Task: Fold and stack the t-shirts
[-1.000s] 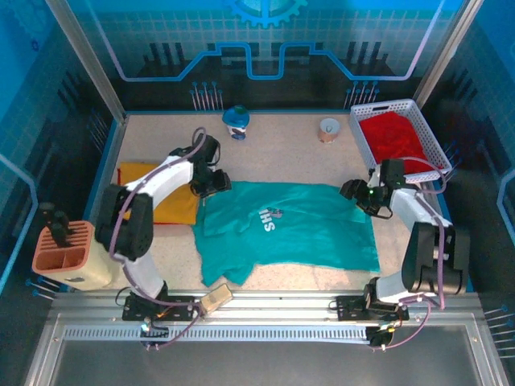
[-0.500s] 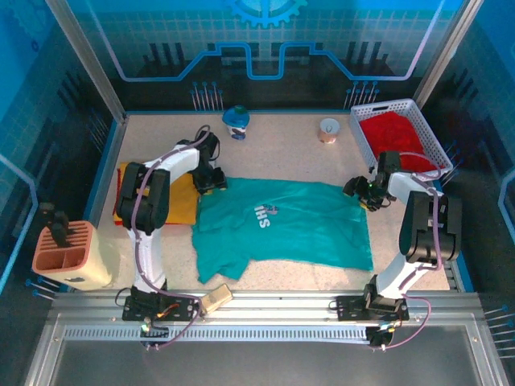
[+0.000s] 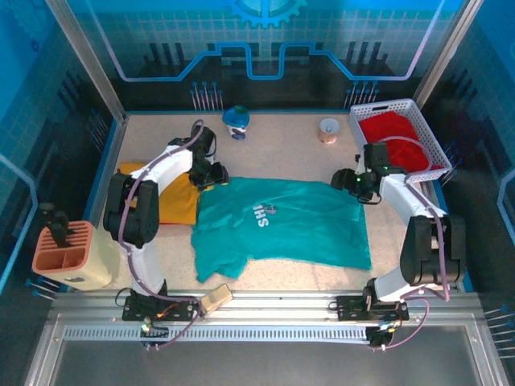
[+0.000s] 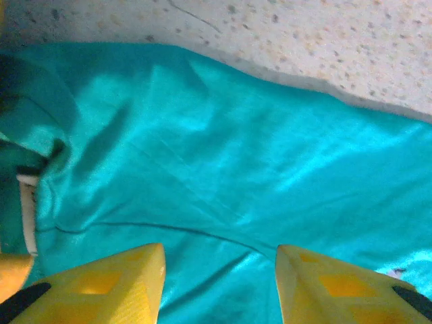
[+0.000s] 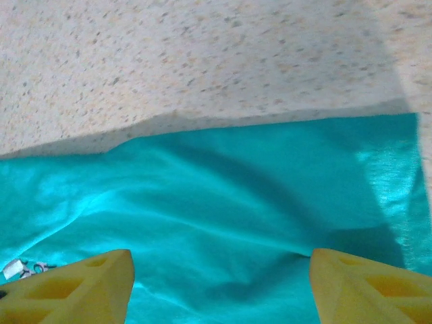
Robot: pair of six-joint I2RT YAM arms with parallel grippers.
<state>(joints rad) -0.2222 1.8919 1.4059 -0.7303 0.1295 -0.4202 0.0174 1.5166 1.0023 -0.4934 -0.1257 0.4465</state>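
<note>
Two grippers with jaws apart, the left gripper (image 3: pixel 211 175) and the right gripper (image 3: pixel 348 182), hover at the far corners of the teal t-shirt (image 3: pixel 298 229) lying spread on the table (image 3: pixel 282 153), apparently starting its fold; next each must pinch its corner.

Left arm (image 3: pixel 165 173), right arm (image 3: pixel 405 199): white links, black joints, thin purple cable (image 3: pixel 196 130) looped outside (same on both). Fingers (image 4: pixel 101 283) are yellow wedges with recessed pockets and black trim low down.
</note>
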